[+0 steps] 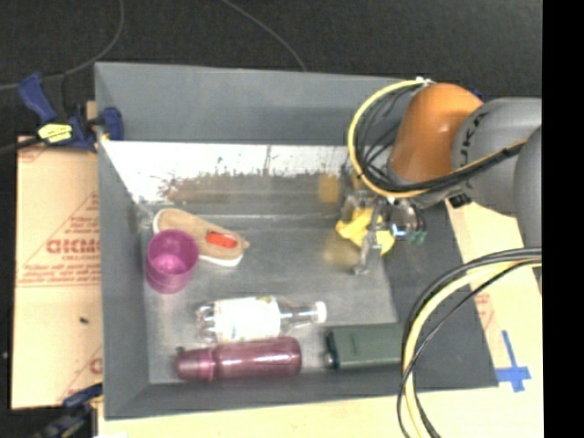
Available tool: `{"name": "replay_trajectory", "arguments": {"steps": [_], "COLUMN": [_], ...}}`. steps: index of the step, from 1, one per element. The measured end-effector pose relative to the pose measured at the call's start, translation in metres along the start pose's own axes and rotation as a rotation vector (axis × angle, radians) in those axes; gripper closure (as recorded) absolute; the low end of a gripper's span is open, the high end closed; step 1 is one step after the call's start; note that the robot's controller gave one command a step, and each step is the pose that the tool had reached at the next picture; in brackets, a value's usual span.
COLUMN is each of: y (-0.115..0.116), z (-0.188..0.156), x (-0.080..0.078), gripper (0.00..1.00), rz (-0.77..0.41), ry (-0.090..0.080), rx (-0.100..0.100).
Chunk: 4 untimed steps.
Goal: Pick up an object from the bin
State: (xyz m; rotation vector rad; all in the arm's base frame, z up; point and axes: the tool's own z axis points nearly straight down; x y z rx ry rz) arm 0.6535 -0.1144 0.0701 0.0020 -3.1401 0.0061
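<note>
My gripper is low in the bin's right half, near the right wall. A small yellow thing lies right against its left side, partly covered by it; I cannot tell whether it is gripped. The dull tan patch on the floor just below the yellow thing is its reflection.
On the left lie a purple cup and a beige shoe-like piece with a red patch. Along the front are a clear bottle, a maroon bottle and a dark green box. The orange wrist cover and cables overhang the right wall.
</note>
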Motion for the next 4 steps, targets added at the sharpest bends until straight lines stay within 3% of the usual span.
{"name": "replay_trajectory", "arguments": {"steps": [1,2,3,4], "y": [-0.0016,-0.0019,-0.0028,-0.0028], "z": [0.0014,-0.0006,0.0003,0.0003], "x": [0.0033,0.0000,0.0022,0.0022], "gripper": [0.00,0.00,1.00,1.00], "rz": [0.199,0.000,0.198,0.197], "ry": [0.018,0.001,0.011,0.011], "rx": [-0.008,0.002,-0.008,-0.008]}}
